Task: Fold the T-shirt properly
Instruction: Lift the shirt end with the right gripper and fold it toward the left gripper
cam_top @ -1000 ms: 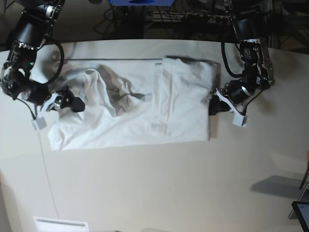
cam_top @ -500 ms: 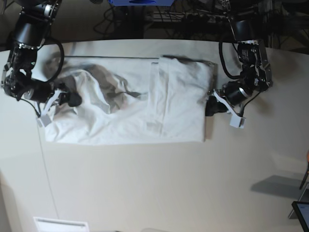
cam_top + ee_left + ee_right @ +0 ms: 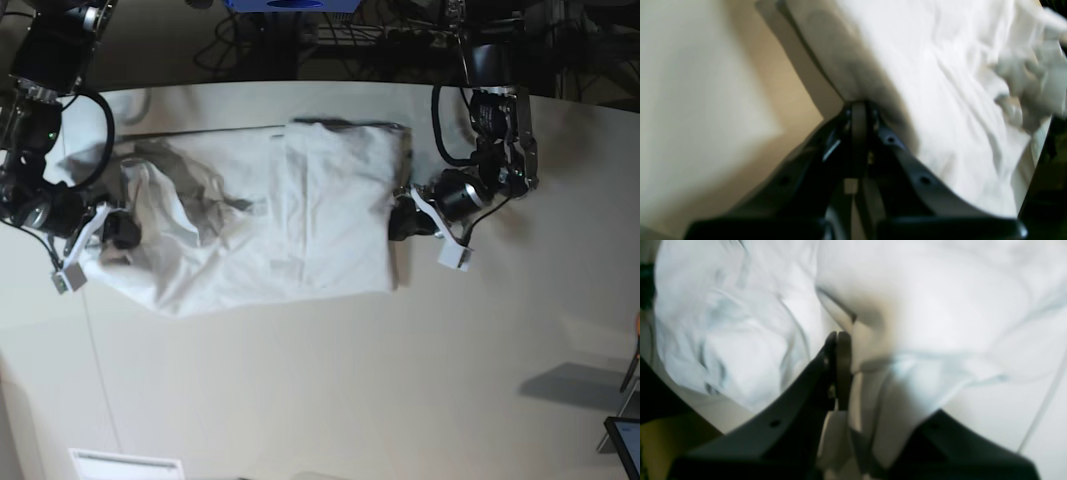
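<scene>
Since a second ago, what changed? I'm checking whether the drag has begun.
The right gripper closed on the T-shirt at its rumpled end. The whole shirt slid toward that arm, and the left gripper came along, clamped on the folded end. The fold on that side stayed as it was.

**Count: what's on the worktop**

T-shirt (image 3: 290, 220): 1, white, the only cloth in view. Robot arms: 2, w/ 1 gripper each, so 2 grippers total, left gripper (image 3: 398, 218) and right gripper (image 3: 122, 232). Worktop (image 3: 330, 390): 1, pale. Thin grey seam (image 3: 100, 370) across the worktop: 1. Small white slotted panel (image 3: 125, 465) at the near edge: 1.
</scene>
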Action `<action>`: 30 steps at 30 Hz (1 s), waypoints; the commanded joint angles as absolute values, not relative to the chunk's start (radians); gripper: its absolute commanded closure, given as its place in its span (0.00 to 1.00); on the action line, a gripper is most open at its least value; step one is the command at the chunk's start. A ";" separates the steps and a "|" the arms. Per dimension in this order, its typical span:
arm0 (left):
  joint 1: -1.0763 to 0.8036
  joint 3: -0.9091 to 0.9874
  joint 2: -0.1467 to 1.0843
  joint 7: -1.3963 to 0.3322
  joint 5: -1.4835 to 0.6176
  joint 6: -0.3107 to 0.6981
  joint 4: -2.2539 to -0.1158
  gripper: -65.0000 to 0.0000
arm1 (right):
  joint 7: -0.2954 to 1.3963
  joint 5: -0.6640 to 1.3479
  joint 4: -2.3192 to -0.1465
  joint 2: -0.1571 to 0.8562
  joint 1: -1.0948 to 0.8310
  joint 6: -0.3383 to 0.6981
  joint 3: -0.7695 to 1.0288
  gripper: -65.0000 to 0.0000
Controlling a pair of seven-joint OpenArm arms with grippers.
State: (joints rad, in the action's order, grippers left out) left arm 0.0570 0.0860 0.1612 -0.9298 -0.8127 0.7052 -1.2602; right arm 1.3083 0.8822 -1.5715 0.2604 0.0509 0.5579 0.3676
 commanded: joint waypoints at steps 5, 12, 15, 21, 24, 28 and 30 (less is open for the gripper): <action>0.079 0.076 0.128 -0.957 -0.788 0.698 -1.264 1.00 | 1.288 0.900 -1.685 0.278 0.061 0.452 0.328 1.00; 0.120 0.074 0.076 -0.961 -0.788 0.698 -1.262 1.00 | 1.285 0.898 -1.842 0.277 0.058 0.286 0.229 1.00; 0.130 0.074 0.059 -0.963 -0.788 0.698 -1.262 1.00 | 1.285 0.898 -1.882 0.275 0.058 0.203 0.182 1.00; 0.154 0.015 0.054 -0.958 -0.788 0.698 -1.210 1.00 | 1.216 0.854 -1.891 0.278 0.042 0.142 0.051 1.00; 0.165 -0.004 0.048 -0.957 -0.789 0.698 -1.178 1.00 | 1.190 0.728 -1.929 0.277 0.035 0.116 -0.042 1.00; 0.168 0.001 0.042 -0.957 -0.789 0.698 -1.167 1.00 | 1.158 0.588 -1.957 0.269 0.021 0.068 -0.163 1.00; 0.170 -0.002 0.042 -0.957 -0.788 0.698 -1.168 1.00 | 1.119 0.552 -1.959 0.269 0.019 0.035 -0.211 1.00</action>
State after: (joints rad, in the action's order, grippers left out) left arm 0.1635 0.0036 0.0479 -0.9379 -0.7742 0.6975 -1.1660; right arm 1.1442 0.5419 -1.9358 0.2634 0.0025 0.0307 -0.2176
